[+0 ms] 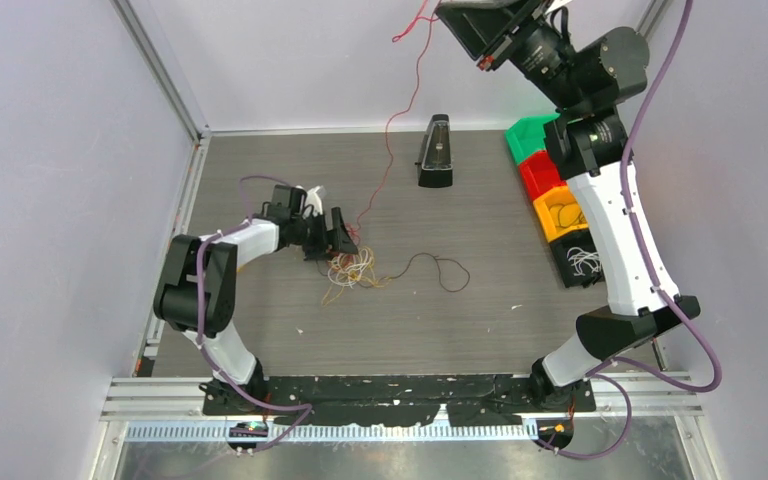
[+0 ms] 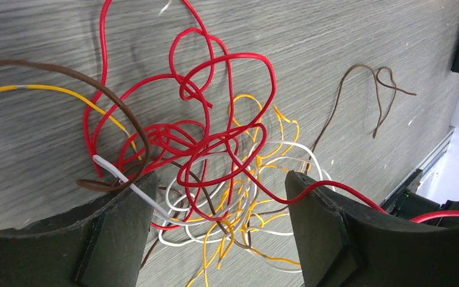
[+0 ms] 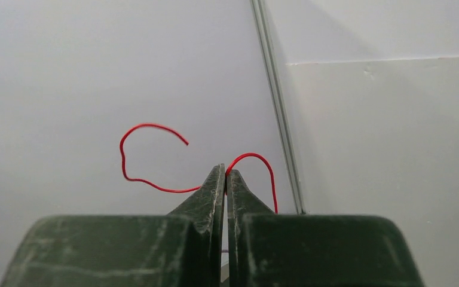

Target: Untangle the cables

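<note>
The cables lie as a tangle (image 1: 352,268) of red, yellow, white and brown strands on the grey table. My left gripper (image 2: 221,179) is open, low over the tangle (image 2: 215,149). Loops lie between its fingers, and nothing is pinched. A white strand rests on its left finger (image 2: 119,221). One long red cable (image 1: 400,110) rises slack from the tangle to the top of the overhead view. My right gripper (image 3: 225,170) is shut on that red cable (image 3: 253,155), high up against the back wall. A single brown cable (image 1: 440,270) lies loose to the right of the tangle.
A black wedge-shaped block (image 1: 435,150) stands at the back centre. Along the right side sit green (image 1: 530,135), red (image 1: 542,172), yellow (image 1: 563,212) and black (image 1: 582,260) bins; the yellow and black ones hold some cables. Walls close in the table on the left, back and right.
</note>
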`<action>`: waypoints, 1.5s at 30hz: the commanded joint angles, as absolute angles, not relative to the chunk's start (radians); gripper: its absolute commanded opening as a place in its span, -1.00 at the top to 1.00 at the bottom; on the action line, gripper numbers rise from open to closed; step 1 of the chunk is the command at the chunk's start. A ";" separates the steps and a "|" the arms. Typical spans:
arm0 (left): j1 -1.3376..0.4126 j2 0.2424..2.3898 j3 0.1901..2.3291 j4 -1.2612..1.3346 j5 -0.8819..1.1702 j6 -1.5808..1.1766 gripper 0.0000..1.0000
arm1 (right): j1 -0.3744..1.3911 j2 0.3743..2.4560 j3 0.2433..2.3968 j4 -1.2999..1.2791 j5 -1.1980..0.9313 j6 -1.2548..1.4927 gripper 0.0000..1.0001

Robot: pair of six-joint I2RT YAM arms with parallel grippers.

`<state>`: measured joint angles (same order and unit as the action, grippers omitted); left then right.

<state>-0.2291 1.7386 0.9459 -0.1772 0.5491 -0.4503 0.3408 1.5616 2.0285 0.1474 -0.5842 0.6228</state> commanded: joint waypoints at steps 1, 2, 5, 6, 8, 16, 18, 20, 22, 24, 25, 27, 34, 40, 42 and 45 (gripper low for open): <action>-0.190 1.701 0.898 -0.260 0.469 -0.382 -0.64 | 0.329 1.534 2.133 0.124 -0.514 0.572 0.89; -0.186 1.697 0.891 -0.260 0.470 -0.380 -0.64 | 0.327 1.534 2.155 0.117 -0.509 0.559 0.89; -0.181 1.680 0.880 -0.249 0.493 -0.374 -0.66 | 0.327 1.526 2.167 0.079 -0.503 0.533 0.89; -0.181 1.670 0.878 -0.235 0.518 -0.374 -0.68 | 0.328 1.516 2.148 0.068 -0.506 0.511 0.89; -0.184 1.641 0.872 -0.195 0.585 -0.372 -0.70 | 0.328 1.494 2.091 0.005 -0.510 0.461 0.89; -0.212 1.514 0.838 0.031 0.780 -0.310 0.25 | 0.341 1.394 1.497 -0.225 -0.608 0.008 0.89; -0.218 1.518 0.848 0.027 0.773 -0.293 0.34 | 0.352 1.409 1.393 -0.250 -0.612 -0.118 0.89; -0.219 1.536 0.863 0.005 0.753 -0.292 0.39 | 0.362 1.447 1.328 -0.257 -0.586 -0.204 0.89; -0.219 1.557 0.875 -0.025 0.736 -0.293 0.42 | 0.370 1.503 1.305 -0.248 -0.533 -0.263 0.89; -0.219 1.579 0.888 -0.050 0.711 -0.296 0.44 | 0.376 1.568 1.321 -0.243 -0.485 -0.307 0.89; -0.220 1.591 0.899 -0.062 0.703 -0.298 0.44 | 0.377 1.608 1.343 -0.242 -0.468 -0.333 0.89; -0.219 1.617 0.914 -0.077 0.689 -0.307 0.40 | 0.377 1.659 1.386 -0.249 -0.476 -0.369 0.89; -0.224 1.691 0.970 -0.091 0.656 -0.322 0.30 | 0.425 1.789 1.466 -0.382 -0.637 -0.460 0.89; -0.245 1.741 1.025 -0.101 0.640 -0.321 0.23 | 0.456 1.859 1.504 -0.430 -0.697 -0.478 0.89; -0.257 1.756 1.038 -0.100 0.640 -0.321 0.22 | 0.464 1.876 1.514 -0.454 -0.697 -0.499 0.89; -0.269 1.775 1.053 -0.102 0.638 -0.323 0.21 | 0.475 1.917 1.536 -0.496 -0.689 -0.524 0.85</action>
<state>-0.2497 1.7557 1.0119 -0.1024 0.6441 -0.3321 0.4664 1.8874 1.4719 -0.4362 -0.6586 -0.4690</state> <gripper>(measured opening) 0.389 0.068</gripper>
